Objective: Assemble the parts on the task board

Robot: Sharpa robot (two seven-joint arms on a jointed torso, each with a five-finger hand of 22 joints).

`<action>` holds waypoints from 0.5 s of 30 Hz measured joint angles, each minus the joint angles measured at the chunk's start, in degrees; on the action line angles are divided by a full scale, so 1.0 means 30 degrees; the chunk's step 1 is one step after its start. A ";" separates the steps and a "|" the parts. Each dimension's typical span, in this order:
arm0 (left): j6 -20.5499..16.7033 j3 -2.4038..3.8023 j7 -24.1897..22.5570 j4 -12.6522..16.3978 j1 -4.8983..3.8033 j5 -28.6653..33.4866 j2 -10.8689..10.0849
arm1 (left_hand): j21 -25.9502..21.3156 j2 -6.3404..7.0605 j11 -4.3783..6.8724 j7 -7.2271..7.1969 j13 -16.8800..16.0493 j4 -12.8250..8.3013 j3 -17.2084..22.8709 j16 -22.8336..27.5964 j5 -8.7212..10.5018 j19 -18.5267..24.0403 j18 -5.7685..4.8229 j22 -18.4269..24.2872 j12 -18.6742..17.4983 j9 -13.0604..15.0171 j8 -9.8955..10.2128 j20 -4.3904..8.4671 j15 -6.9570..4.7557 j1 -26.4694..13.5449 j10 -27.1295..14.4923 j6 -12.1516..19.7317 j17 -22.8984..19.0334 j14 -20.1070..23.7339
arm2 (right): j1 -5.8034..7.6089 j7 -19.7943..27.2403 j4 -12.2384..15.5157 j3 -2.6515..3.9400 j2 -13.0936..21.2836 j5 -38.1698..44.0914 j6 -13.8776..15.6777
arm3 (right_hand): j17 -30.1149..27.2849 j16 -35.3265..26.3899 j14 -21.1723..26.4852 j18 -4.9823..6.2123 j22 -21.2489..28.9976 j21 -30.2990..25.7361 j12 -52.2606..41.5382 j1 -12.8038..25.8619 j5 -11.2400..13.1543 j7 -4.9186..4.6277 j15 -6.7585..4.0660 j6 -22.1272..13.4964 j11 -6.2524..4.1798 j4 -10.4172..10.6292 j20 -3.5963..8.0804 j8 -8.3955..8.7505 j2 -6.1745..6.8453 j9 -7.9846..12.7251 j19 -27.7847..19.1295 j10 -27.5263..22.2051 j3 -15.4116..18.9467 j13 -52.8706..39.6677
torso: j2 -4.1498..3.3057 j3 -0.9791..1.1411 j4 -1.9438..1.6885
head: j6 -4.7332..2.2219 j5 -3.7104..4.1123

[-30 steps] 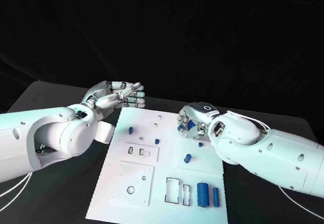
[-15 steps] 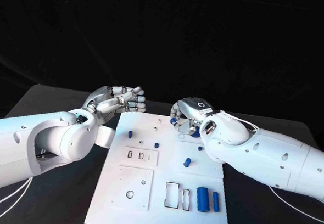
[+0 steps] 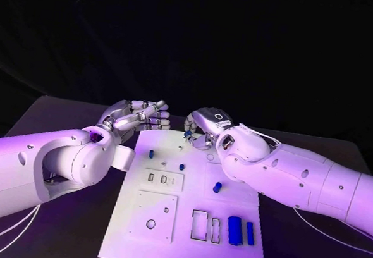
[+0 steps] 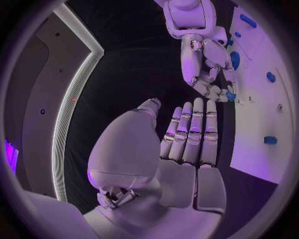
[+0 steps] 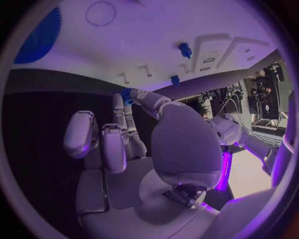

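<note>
At the far edge of the white rectangular task board (image 3: 190,212), we see the silver right hand (image 3: 203,125) pinching a small blue plastic part (image 3: 188,133) at its fingertips, while the silver left hand (image 3: 138,115) hovers beside the board's far left corner, fingers extended, holding nothing.

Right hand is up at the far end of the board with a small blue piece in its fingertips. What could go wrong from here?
1. The right hand holds the small blue part only at its fingertips, so it may slip or tilt before seating.
2. That hand hangs over the task board at its far edge, close to the left hand; the hands might clash.
3. The blue parts just in front of the right forearm could be knocked on withdrawal.
</note>
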State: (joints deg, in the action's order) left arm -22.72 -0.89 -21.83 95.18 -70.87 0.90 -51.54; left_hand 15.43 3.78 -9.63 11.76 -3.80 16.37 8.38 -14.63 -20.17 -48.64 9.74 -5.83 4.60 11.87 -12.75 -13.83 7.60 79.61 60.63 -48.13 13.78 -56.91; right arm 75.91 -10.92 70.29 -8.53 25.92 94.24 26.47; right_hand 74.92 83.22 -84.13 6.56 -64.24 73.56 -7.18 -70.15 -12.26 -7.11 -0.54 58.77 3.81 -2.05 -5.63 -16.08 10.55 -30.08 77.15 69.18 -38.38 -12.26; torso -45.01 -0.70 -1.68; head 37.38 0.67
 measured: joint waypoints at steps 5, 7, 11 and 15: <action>0.0048 0.0005 0.0000 0.0000 -0.0001 0.0021 0.0033 | 0.0000 0.0000 0.0000 0.0000 0.0000 0.0000 0.0000 0.0000 0.0000 0.0000 0.0001 0.0000 0.0000 0.0000 0.0000 0.0001 0.0000 0.0000 0.0000 0.0000 -0.0001 0.0000 | -0.0048 0.0035 -0.0525 -0.0007 -0.0291 -0.0233 -0.0087 | -0.0001 -0.0001 0.0000 0.0003 0.0064 -0.0001 0.0006 0.0001 0.0036 -0.0019 0.0000 -0.0023 0.0000 0.0031 0.0069 0.0017 0.0001 -0.0002 -0.0069 0.0000 -0.0030 0.0002 | -0.0024 -0.0020 -0.0009 | 0.0011 -0.0038; 0.0079 0.0005 0.0000 0.0000 -0.0010 0.0029 0.0037 | 0.0000 0.0000 0.0000 0.0000 0.0000 -0.0001 0.0000 0.0000 0.0000 0.0000 -0.0001 -0.0001 0.0000 0.0000 0.0000 0.0000 0.0000 0.0000 0.0000 0.0001 -0.0001 0.0000 | -0.0073 0.0051 -0.0651 -0.0011 -0.0350 -0.0304 -0.0125 | -0.0002 -0.0001 0.0000 0.0004 0.0089 -0.0001 0.0007 0.0001 0.0057 -0.0040 0.0000 -0.0045 0.0000 0.0031 0.0069 0.0018 0.0002 -0.0007 -0.0070 0.0000 -0.0030 0.0003 | -0.0026 -0.0018 -0.0007 | 0.0015 -0.0055; 0.0132 0.0005 0.0000 0.0001 -0.0024 0.0041 0.0037 | 0.0000 0.0000 0.0000 0.0000 0.0000 0.0000 0.0000 0.0000 0.0000 0.0000 0.0000 -0.0001 0.0000 0.0000 0.0000 0.0000 0.0000 0.0000 0.0000 0.0000 -0.0002 0.0000 | -0.0094 0.0080 -0.0759 -0.0012 -0.0411 -0.0399 -0.0203 | -0.0003 -0.0001 0.0000 0.0006 0.0090 -0.0001 0.0010 0.0001 0.0071 -0.0041 0.0001 -0.0057 0.0000 0.0032 0.0068 0.0090 0.0003 -0.0249 -0.0069 0.0000 -0.0029 0.0006 | -0.0026 -0.0011 -0.0007 | 0.0027 -0.0064; 0.0162 0.0006 0.0000 0.0001 -0.0034 0.0047 0.0034 | 0.0000 0.0000 0.0000 0.0000 0.0000 0.0000 0.0000 0.0000 0.0000 0.0000 0.0000 -0.0001 0.0001 0.0000 0.0000 0.0000 0.0000 0.0000 0.0000 0.0001 -0.0003 0.0000 | -0.0100 0.0091 -0.0811 -0.0012 -0.0445 -0.0539 -0.0339 | -0.0004 -0.0001 0.0000 0.0007 0.0111 -0.0002 0.0046 0.0002 0.0073 -0.0039 0.0001 -0.0103 0.0000 0.0032 0.0068 0.0126 0.0004 -0.0300 -0.0069 0.0000 -0.0029 0.0004 | -0.0026 0.0000 -0.0007 | 0.0079 -0.0084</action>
State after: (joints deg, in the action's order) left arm -22.24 -0.87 -21.83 95.18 -70.97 1.04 -51.43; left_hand 15.44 3.78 -9.63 11.76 -3.80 16.36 8.38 -14.63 -20.17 -48.64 9.74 -5.83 4.60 11.87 -12.75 -13.83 7.60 79.61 60.63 -48.13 13.78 -56.91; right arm 75.61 -10.65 67.86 -8.56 24.59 92.62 25.46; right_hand 74.91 83.21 -84.13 6.58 -63.90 73.55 -7.04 -70.14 -12.05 -7.23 -0.54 58.46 3.81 -1.95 -5.42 -15.70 10.56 -30.98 76.94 69.17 -38.46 -12.24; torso -45.09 -0.70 -1.70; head 37.61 0.42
